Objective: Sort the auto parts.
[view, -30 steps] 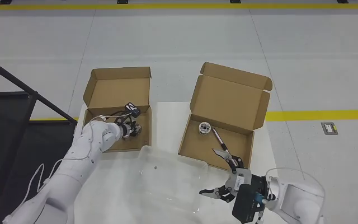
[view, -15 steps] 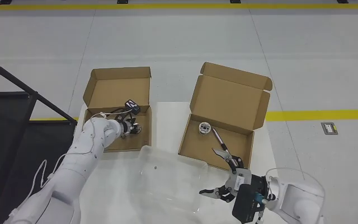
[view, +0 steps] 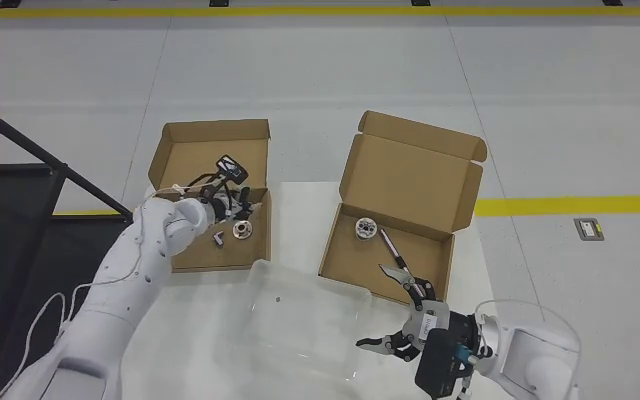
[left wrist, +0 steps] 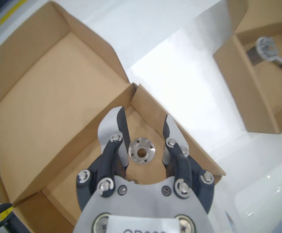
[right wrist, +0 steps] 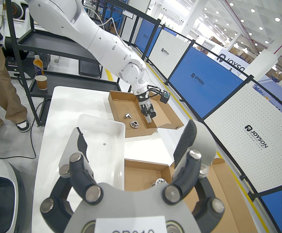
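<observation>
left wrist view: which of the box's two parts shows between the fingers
The round flange with a centre hole, below the open left gripper; the small elbow fitting lies beside it, outside the fingers.

It is a large factory hall, with a yellow floor line (view: 300, 10) at twelve o'clock beyond the table (view: 300, 220), blue partition panels (right wrist: 205, 75), pegboard screens (right wrist: 238, 141) and high ceiling lights (right wrist: 220, 13).

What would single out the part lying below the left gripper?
Take the cardboard box on the left side of the table; two metal parts lie on its floor. The one below the open left gripper is a round flat flange with a centre hole, unlike the small bent elbow piece beside it.
</observation>
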You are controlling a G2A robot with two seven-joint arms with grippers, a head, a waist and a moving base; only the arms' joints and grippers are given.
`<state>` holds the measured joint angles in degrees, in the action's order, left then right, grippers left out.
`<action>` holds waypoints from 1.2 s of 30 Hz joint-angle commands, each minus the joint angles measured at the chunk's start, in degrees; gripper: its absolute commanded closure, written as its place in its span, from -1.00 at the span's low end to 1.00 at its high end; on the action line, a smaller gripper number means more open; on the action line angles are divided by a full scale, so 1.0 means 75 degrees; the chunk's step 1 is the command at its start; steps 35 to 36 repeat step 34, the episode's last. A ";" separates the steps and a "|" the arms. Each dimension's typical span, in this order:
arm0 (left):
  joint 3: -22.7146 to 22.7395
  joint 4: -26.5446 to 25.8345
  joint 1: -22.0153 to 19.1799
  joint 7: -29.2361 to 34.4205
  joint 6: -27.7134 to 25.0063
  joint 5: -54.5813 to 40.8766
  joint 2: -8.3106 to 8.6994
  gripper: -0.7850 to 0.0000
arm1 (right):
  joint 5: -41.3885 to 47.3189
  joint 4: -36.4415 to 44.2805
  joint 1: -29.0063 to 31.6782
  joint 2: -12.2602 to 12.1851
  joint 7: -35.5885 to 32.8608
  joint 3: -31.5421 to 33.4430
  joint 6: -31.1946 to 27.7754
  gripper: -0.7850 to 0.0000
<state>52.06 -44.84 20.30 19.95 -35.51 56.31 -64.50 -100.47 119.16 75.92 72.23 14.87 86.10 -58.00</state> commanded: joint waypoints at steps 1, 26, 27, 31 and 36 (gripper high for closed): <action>0.0632 -0.1049 0.0544 0.0253 -0.0147 -0.0332 0.0263 0.04 | -0.0001 0.0000 0.0000 0.0000 0.0001 0.0000 0.0000 -1.00; 0.4125 -0.4030 0.3273 0.3691 -0.2820 -0.7744 0.1737 -1.00 | -0.0001 0.0000 0.0000 0.0000 0.0001 0.0000 0.0000 -1.00; 0.4069 -0.4031 0.3303 0.3676 -0.2851 -0.8107 0.1688 -0.96 | 0.0000 0.0000 0.0000 0.0000 0.0000 0.0000 0.0000 -1.00; 0.4129 -0.4030 0.3271 0.3693 -0.2817 -0.7727 0.1741 -1.00 | 0.0000 0.0000 0.0000 0.0000 0.0000 0.0000 0.0000 -1.00; 0.4126 -0.4030 0.3273 0.3691 -0.2820 -0.7743 0.1737 -1.00 | 0.0000 0.0000 0.0000 0.0000 0.0000 0.0000 0.0000 -1.00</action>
